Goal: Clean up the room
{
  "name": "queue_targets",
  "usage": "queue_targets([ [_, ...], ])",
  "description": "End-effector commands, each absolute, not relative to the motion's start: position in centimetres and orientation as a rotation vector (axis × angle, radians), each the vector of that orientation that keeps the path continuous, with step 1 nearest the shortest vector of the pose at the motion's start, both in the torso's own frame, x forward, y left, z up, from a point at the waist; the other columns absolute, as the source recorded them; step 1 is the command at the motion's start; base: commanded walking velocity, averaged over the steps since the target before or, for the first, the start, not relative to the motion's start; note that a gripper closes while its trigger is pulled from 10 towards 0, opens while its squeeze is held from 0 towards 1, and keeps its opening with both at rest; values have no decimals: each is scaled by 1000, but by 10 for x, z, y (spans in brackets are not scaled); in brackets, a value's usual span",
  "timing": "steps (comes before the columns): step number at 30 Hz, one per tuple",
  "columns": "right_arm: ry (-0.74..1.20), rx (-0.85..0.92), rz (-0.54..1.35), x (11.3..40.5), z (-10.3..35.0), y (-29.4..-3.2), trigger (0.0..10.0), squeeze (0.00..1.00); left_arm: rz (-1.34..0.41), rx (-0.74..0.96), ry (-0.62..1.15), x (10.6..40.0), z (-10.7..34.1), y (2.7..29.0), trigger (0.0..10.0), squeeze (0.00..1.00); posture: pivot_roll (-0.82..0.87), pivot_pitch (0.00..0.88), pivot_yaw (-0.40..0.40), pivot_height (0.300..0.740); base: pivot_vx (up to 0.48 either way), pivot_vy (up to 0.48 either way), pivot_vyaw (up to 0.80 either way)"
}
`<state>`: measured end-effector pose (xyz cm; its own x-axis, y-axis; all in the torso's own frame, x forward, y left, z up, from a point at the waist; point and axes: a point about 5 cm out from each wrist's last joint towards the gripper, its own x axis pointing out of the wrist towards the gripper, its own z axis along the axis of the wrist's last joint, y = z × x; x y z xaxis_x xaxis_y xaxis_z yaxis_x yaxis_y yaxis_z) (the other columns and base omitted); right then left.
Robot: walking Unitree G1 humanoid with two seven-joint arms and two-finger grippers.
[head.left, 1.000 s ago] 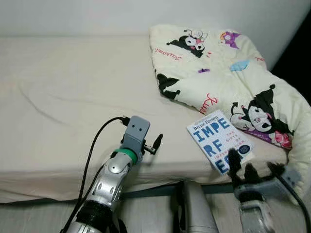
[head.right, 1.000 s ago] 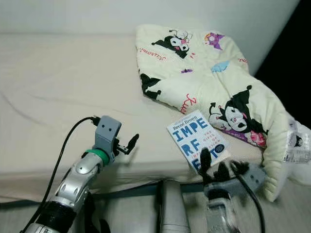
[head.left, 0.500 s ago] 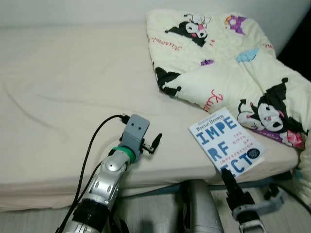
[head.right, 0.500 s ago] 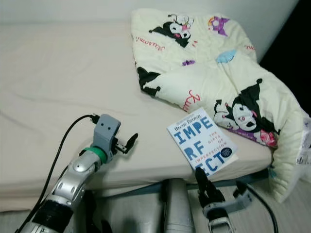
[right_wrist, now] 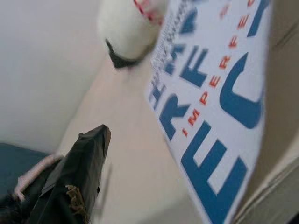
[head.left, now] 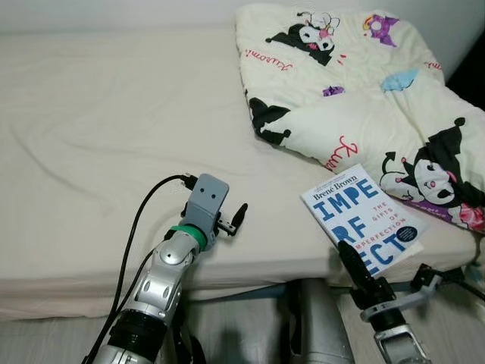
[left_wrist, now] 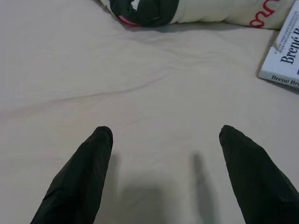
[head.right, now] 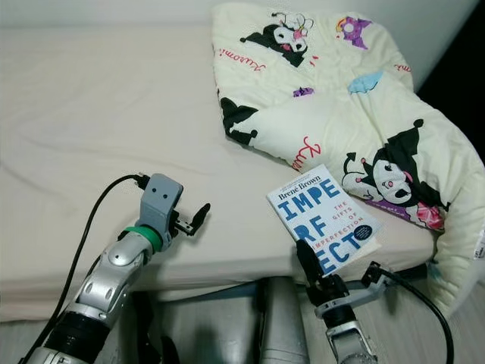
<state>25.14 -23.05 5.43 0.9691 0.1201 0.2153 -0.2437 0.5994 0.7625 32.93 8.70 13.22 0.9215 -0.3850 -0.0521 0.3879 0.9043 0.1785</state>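
Now the book (head.left: 369, 228) lies flat on the bed (head.left: 91, 136), close to the front edge, at about 4 o'clock in the head views. One corner of it pokes out a little over the edge. The cartoon blanket (head.left: 356, 91) is bunched up just behind it, at about 1 o'clock, and seems to touch the book's far side.

The right claw (head.right: 309, 265) is above the bed edge, right at the book's near corner. I cannot tell if it is open or closed, because only one black finger can be made out. The left claw (head.left: 232, 219) hangs over the bare sheet at about 7 o'clock, well apart from the book, and its fingers (left_wrist: 84, 172) are spread wide with nothing between them.

Things could go wrong here. If the right claw bumps the corner, the book could tip up or slide further back under the blanket. If it grabs only the thin corner, the book may slip out and fall to the floor. The cover could also bend.

The right wrist view shows how very close the finger is to the big blue letters on the cover. The head views show something else: where the bed edge and the blanket are around the book.
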Motion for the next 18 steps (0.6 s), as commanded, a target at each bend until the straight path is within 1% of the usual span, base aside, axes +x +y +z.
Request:
queue_targets([
  [1, -179, 918, 160, 244, 52, -237, 10000, 0, -407, 197, 45, 326, 125, 87, 10000, 0, -44, 246, 94, 565, 0, 0, 0],
  [3, -206, 954, 75, 235, 44, -245, 10000, 0, -416, 199, 47, 326, 125, 85, 10000, 0, -44, 246, 94, 565, 0, 0, 0],
  [4, -228, 969, 37, 229, 41, -249, 10000, 0, -421, 200, 47, 326, 126, 84, 10000, 0, -51, 244, 109, 565, 0, 0, 0],
  [8, -274, 975, -18, 221, 41, -258, 10000, 0, -434, 206, 47, 327, 127, 83, 10000, 0, -51, 244, 109, 565, 0, 0, 0],
  [9, -289, 976, -30, 222, 43, -262, 10000, 0, -436, 207, 48, 328, 127, 83, 10000, 0, -57, 243, 123, 565, 0, 0, 0],
  [14, -305, 979, -53, 230, 48, -274, 10000, 0, -438, 208, 49, 330, 128, 82, 10000, 0, -62, 238, 124, 565, 0, 0, 0],
  [15, -299, 979, -52, 234, 49, -275, 8039, 0, -435, 206, 47, 331, 129, 82, 10000, 0, -62, 238, 124, 565, 0, 0, 0],
  [16, -288, 981, -51, 239, 49, -276, 7412, 0, -430, 202, 46, 332, 130, 82, 10000, 0, -57, 236, 119, 565, 0, 0, 0],
  [17, -288, 981, -51, 239, 49, -276, 7412, 0, -430, 202, 46, 332, 130, 82, 10000, 0, -57, 236, 119, 565, 0, 0, 0],
  [18, -273, 981, -53, 245, 49, -277, 4431, 0, -424, 198, 44, 332, 130, 82, 10000, 0, -50, 236, 114, 565, 0, 0, 0],
])
